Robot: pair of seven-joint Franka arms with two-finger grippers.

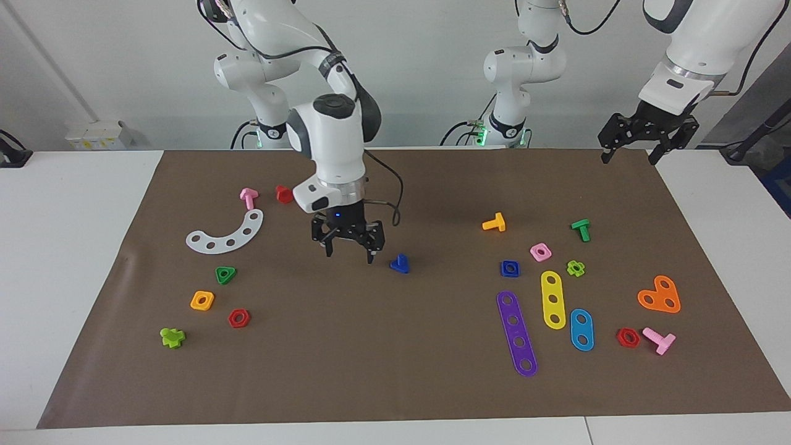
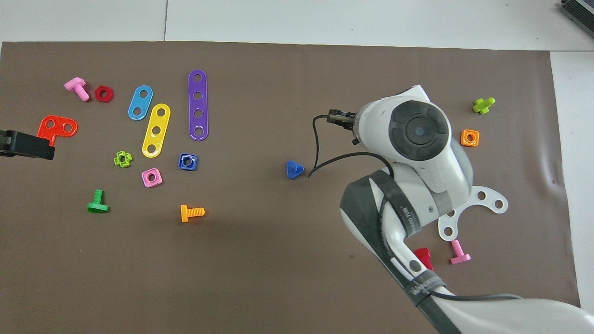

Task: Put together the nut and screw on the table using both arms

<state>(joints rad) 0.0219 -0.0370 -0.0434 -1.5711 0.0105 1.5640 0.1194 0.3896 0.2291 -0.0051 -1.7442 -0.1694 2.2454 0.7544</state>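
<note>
The blue screw [image 1: 400, 264] [image 2: 294, 169] stands free on its triangular head near the middle of the brown mat [image 1: 395, 371], shaft up. My right gripper [image 1: 349, 252] hangs open and empty well above the mat, beside the screw toward the right arm's end. In the overhead view its wrist hides the fingers. The blue nut [image 1: 510, 268] [image 2: 187, 161] lies flat toward the left arm's end, among other parts. My left gripper [image 1: 629, 157] waits raised and open over the mat's corner at that end.
Around the nut lie a pink nut [image 1: 540, 251], an orange screw [image 1: 494, 223], a purple strip [image 1: 516, 332] and a yellow strip [image 1: 553, 300]. Near the right gripper are a white curved strip [image 1: 225, 233], a red screw [image 1: 283, 194] and a green triangular nut [image 1: 225, 274].
</note>
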